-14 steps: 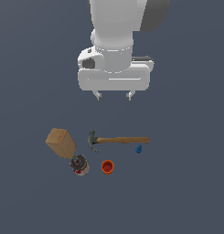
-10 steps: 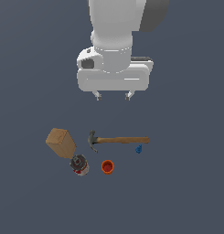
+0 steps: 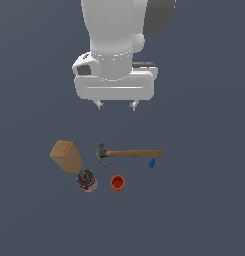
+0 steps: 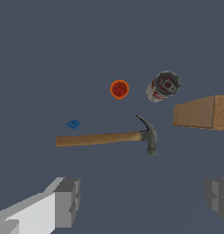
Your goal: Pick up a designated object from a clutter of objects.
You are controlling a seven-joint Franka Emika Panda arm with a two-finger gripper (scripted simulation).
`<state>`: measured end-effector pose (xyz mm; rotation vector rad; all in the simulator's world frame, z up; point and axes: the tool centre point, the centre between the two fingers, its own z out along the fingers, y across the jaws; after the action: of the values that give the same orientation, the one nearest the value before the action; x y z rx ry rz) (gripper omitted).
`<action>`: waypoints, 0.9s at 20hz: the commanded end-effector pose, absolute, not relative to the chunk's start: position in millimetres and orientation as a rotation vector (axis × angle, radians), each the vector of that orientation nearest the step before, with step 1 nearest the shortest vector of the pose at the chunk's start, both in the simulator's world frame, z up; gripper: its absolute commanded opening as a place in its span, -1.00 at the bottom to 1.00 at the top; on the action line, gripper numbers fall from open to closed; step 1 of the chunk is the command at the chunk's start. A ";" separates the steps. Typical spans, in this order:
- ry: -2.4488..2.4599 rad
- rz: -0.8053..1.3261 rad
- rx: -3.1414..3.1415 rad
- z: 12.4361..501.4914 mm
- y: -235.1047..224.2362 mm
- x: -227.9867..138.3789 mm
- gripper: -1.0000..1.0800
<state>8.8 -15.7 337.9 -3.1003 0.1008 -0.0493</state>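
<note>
Wooden block point(image 3: 67, 156): lies on the table point(image 3: 204, 200) at the exterior view's left end of the clutter, with the can point(image 3: 86, 180) touching or just beside it. Hammer point(image 3: 128, 153), orange cup point(image 3: 117, 182) and blue piece point(image 3: 151, 163) lie toward the exterior view's right.

Gripper point(image 3: 116, 106): fingers point(image 4: 67, 201) apart, empty, above the hammer.

Risk: descending here would likely meet the hammer; near the block, a finger may knock the can.

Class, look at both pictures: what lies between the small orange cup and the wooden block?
The grey-and-red can lies between the orange cup and the wooden block, close against the block's lower end. The exterior view shows it; the wrist view agrees.
</note>
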 end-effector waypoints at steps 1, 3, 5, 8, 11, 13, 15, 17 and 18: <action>0.100 -0.049 -3.100 337.0 -16.6 9.5 0.92; 0.103 -0.048 -3.100 334.3 -20.5 11.7 0.92; 0.109 -0.047 -3.099 330.2 -27.0 14.9 0.92; 0.121 -0.044 -3.098 321.2 -41.1 21.6 0.92; 0.137 -0.040 -3.098 308.2 -61.0 29.9 0.92; 0.150 -0.037 -3.099 297.2 -77.8 35.9 0.92; 0.164 -0.034 -3.101 284.2 -97.5 41.9 0.92; 0.181 -0.029 -3.104 269.1 -120.3 47.3 0.92; 0.189 -0.027 -3.106 261.2 -132.0 49.6 0.92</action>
<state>46.2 -114.2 273.1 -3.1029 0.1760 -0.0309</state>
